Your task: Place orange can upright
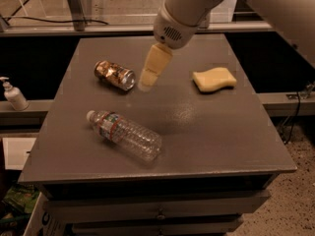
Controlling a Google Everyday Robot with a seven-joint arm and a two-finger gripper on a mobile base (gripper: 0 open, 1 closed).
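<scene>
In the camera view, the gripper [145, 84] hangs from the pale arm [183, 13] over the far half of the grey table [224, 132], slanting down and to the left of the picture. From this angle it shows as one cream-coloured wedge, so I cannot tell whether it is open or closed, and nothing can be seen held in it. The can [113, 75] lies on its side on the table just left of the gripper's tip, with its silver top turned toward that tip. A narrow strip of table shows between the two. The can is not upright. Nearer the camera than the gripper, and a little to its left, a clear bottle [126, 136] also lies on its side, its white cap pointing away to the left. To the right of the gripper, well apart from it, a yellow sponge [214, 78] rests flat on the table. Far off to the left, beyond the table's edge, a soap dispenser [14, 95] stands upright on a lower ledge.
</scene>
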